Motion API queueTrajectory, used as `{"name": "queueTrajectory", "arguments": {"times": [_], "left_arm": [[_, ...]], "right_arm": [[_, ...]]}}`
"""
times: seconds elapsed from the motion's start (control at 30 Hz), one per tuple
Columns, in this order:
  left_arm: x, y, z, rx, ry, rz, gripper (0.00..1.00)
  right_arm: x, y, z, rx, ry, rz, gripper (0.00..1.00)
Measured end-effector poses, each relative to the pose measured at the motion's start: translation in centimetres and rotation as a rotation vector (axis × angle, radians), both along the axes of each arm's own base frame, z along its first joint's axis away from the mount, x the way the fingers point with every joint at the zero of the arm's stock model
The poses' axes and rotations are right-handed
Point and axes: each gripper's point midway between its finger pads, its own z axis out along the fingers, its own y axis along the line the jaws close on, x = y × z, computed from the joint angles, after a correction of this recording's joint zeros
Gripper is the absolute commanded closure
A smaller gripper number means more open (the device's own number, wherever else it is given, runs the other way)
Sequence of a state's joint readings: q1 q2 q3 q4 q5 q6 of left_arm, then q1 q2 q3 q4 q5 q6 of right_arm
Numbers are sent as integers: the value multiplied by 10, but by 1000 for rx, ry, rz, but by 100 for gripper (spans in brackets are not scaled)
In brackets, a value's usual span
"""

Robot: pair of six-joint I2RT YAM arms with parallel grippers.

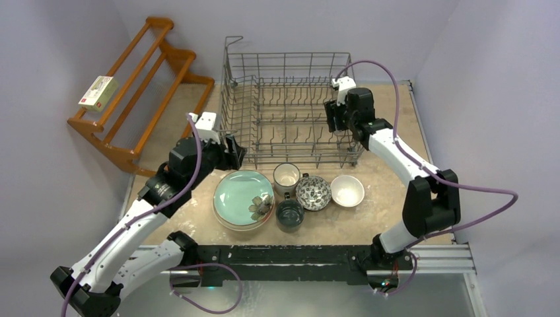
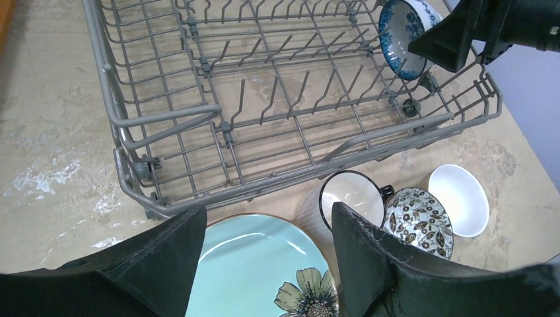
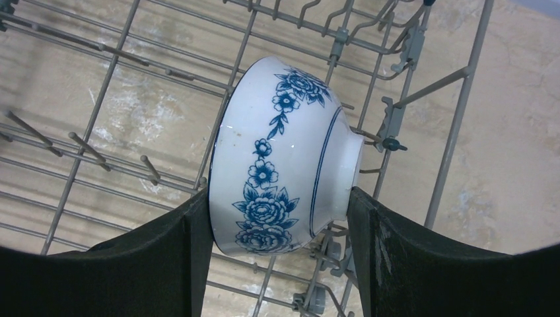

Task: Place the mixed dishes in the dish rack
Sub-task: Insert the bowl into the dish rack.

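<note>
My right gripper (image 3: 277, 198) is shut on a white bowl with blue flowers (image 3: 284, 158), one finger on its rim and the other on its foot. It holds the bowl on its side over the tines at the right end of the grey wire dish rack (image 1: 228, 99). My left gripper (image 2: 267, 228) is open and holds nothing. It hangs well above the far edge of the mint green plate (image 2: 251, 264), in front of the rack's near wall. Right of the plate stand a white mug (image 1: 286, 176), a dark teal mug (image 1: 290, 214), a patterned bowl (image 1: 313, 192) and a plain pale bowl (image 1: 347, 190).
The mint plate (image 1: 238, 195) lies on top of another plate with a brown rim. A brown wooden slatted shelf (image 1: 142, 86) stands at the back left with a small box (image 1: 98, 92) on it. Purple walls close in on both sides.
</note>
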State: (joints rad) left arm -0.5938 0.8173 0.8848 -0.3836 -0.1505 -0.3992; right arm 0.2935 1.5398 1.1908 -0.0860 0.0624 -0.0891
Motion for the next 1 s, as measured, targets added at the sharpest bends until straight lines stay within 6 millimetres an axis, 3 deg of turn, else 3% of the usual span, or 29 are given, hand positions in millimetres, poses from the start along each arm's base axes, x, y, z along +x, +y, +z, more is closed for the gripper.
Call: {"name": "queueTrajectory", "arguments": {"times": [0.57,0.83,1.0], "left_arm": [[2,-1,-5,10,14,2,33],[3,-1,-6,12,17,2,33],[3,-1,-6,11,17,2,33]], "right_arm": [[4,-1,-28,88,78,-61,100],[4,-1,-43,140,116,-87,88],[5,0,-44,160,112,-97,72]]}}
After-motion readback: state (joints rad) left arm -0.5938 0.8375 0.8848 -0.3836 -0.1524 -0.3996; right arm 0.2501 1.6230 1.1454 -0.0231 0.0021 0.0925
